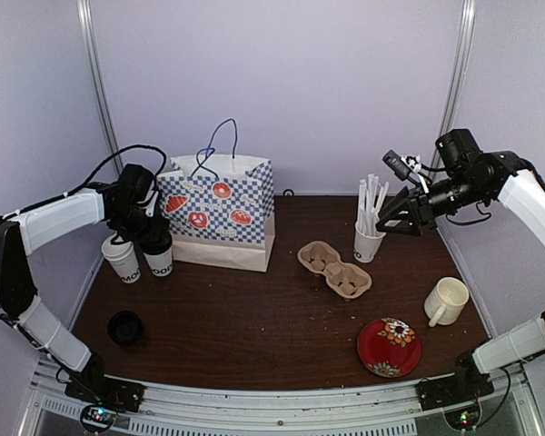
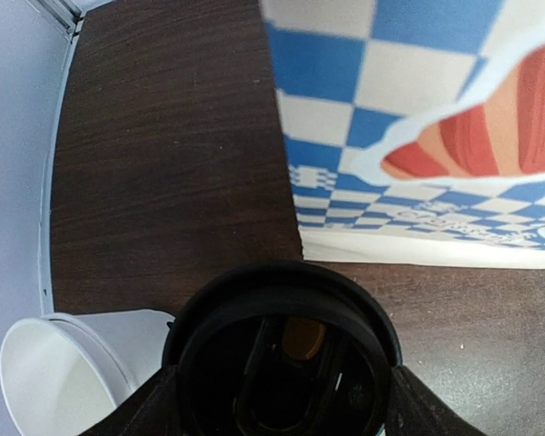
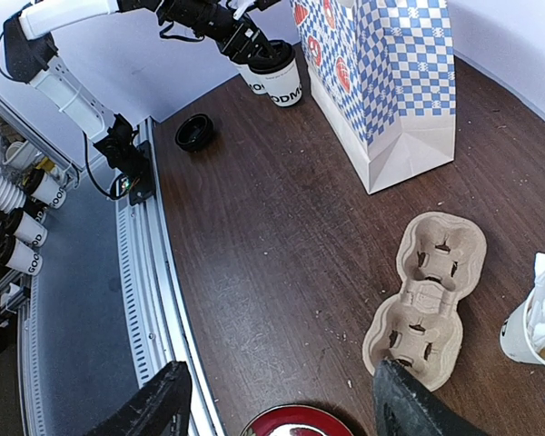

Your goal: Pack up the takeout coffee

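A white takeout coffee cup with black lettering and a black lid (image 1: 159,257) stands at the left of the table, beside the checkered paper bag (image 1: 220,213). My left gripper (image 1: 153,234) is open around it from above; in the left wrist view the lid (image 2: 282,354) fills the space between my fingers (image 2: 132,413). A second lettered cup without a lid (image 1: 123,259) stands touching it on the left and also shows in the left wrist view (image 2: 54,363). My right gripper (image 1: 392,218) is open and empty, raised at the right above the table.
A loose black lid (image 1: 125,327) lies near the front left. A cardboard cup carrier (image 1: 334,268), a cup of white stirrers (image 1: 370,238), a cream mug (image 1: 447,300) and a red plate (image 1: 389,347) are on the right half. Spare cups (image 3: 18,227) sit off the table.
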Robot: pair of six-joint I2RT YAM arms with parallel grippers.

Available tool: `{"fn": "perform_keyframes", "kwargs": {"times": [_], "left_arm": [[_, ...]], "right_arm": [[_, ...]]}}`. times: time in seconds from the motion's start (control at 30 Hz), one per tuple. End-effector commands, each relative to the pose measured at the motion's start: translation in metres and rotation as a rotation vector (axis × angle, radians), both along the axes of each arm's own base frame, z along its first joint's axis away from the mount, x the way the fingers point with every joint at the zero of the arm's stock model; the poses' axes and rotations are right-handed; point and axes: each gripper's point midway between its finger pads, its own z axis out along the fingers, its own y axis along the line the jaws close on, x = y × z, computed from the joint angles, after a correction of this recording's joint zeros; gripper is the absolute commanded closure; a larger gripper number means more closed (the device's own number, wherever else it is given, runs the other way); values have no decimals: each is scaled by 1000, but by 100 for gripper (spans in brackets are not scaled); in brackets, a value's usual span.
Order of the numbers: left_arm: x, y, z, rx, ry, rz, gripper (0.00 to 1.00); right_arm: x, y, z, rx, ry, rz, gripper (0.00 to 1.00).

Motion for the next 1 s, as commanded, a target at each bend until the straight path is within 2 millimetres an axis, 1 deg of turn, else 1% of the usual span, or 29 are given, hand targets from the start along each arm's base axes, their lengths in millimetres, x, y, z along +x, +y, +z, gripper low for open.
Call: {"fn": "perform_keyframes", "kwargs": {"times": [0.0, 0.13, 0.23, 0.5, 0.57, 0.67, 0.73, 0.8, 0.9, 0.97], "left_arm": [[-1, 3, -8, -17, 12, 32, 25], [-5, 6, -10, -6, 30, 47, 21], [-7, 7, -6, -9, 31, 52, 18], [-15, 10, 17, -13, -3, 49, 13], [-17, 6, 29, -30, -15, 29, 14], [-23, 2, 59, -74, -72, 9, 18], [-29, 11, 78, -54, -116, 30, 23], [-36, 25, 88, 8, -126, 56, 29], [-42, 36, 87, 87, -73, 46, 40], [-46, 40, 75, 110, -2, 37, 45]], "right_arm": [[2, 0, -1, 11, -3, -1, 28], [3, 0, -2, 11, 0, -2, 28], [3, 0, -2, 13, 1, 0, 28], [3, 1, 0, 20, 3, 3, 28], [3, 1, 1, 22, 4, 2, 28], [3, 2, 2, 25, 11, -1, 28], [4, 1, 2, 25, 12, -3, 28], [4, 2, 3, 24, 9, -3, 28], [4, 1, 1, 19, 5, -8, 28], [5, 0, 0, 16, 5, -11, 28]]}}
